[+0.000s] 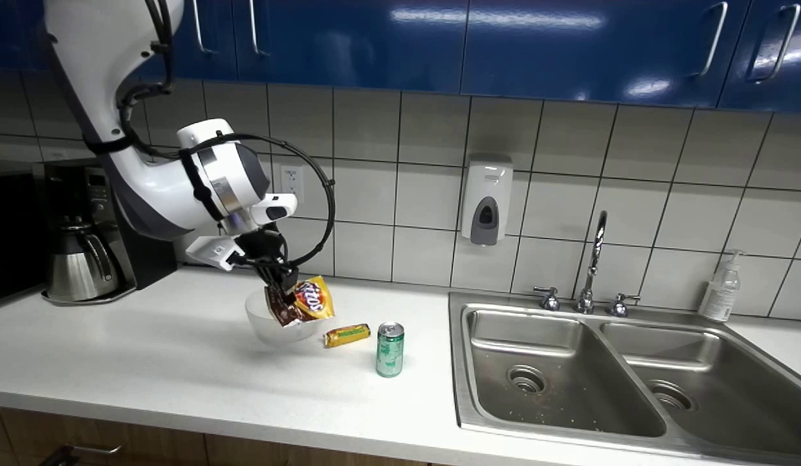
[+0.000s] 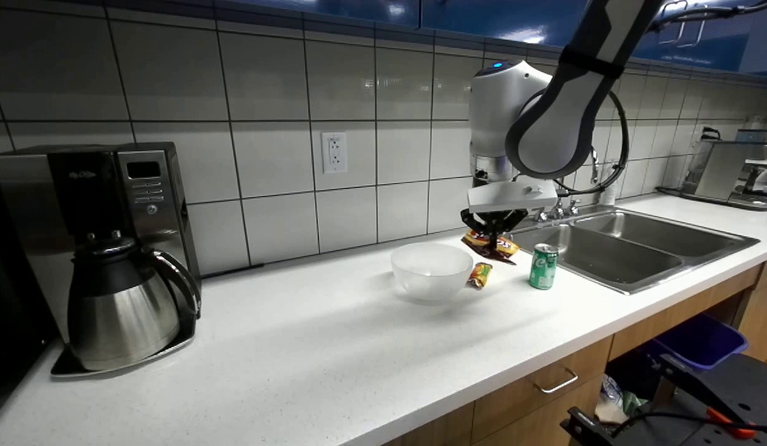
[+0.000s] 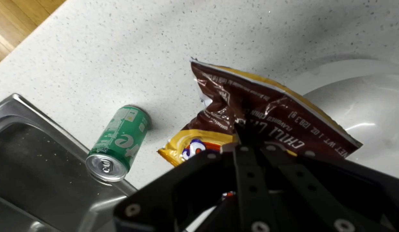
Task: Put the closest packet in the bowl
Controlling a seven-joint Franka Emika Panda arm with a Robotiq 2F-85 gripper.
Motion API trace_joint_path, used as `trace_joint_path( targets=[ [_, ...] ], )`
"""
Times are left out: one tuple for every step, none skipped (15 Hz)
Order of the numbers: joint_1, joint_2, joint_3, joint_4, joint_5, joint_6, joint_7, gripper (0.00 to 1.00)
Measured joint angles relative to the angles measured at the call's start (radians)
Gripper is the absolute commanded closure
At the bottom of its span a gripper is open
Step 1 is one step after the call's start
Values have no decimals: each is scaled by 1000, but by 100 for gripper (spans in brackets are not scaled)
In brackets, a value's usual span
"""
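Note:
My gripper (image 1: 288, 295) is shut on a brown and yellow chip packet (image 1: 314, 299) and holds it above the counter. The translucent white bowl (image 1: 261, 325) stands upright beside it. In the wrist view the packet (image 3: 273, 104) is pinched between the fingertips (image 3: 248, 130), and one corner overlaps the bowl (image 3: 373, 125) at the right. In an exterior view the packet (image 2: 508, 248) hangs to the right of the bowl (image 2: 430, 282), under the gripper (image 2: 493, 241). A small yellow packet (image 1: 347, 335) lies on the counter near the bowl; it also shows in an exterior view (image 2: 480, 275).
A green can (image 1: 389, 351) stands upright on the counter near the small packet. A double steel sink (image 1: 462, 362) lies beyond the can. A coffee maker with a steel carafe (image 2: 123, 310) stands at the far end. The tiled wall (image 1: 368, 188) is behind the counter.

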Motion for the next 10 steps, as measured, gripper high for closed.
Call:
trace_joint_path(
  targets=[
    [8, 0, 1, 1, 0, 0, 0, 100],
    [17, 1, 1, 4, 0, 0, 0, 100],
    [26, 2, 2, 8, 0, 0, 0, 100],
    [34, 5, 2, 13, 0, 0, 0, 100],
    [42, 9, 3, 21, 1, 0, 0, 100],
    [49, 16, 3, 31, 2, 0, 0, 100],
    [55, 25, 3, 41, 3, 0, 0, 100],
    [60, 36, 4, 54, 4, 0, 0, 100],
    [65, 49, 4, 68, 6, 0, 0, 100],
    [69, 65, 4, 84, 6, 0, 0, 100]
  ],
)
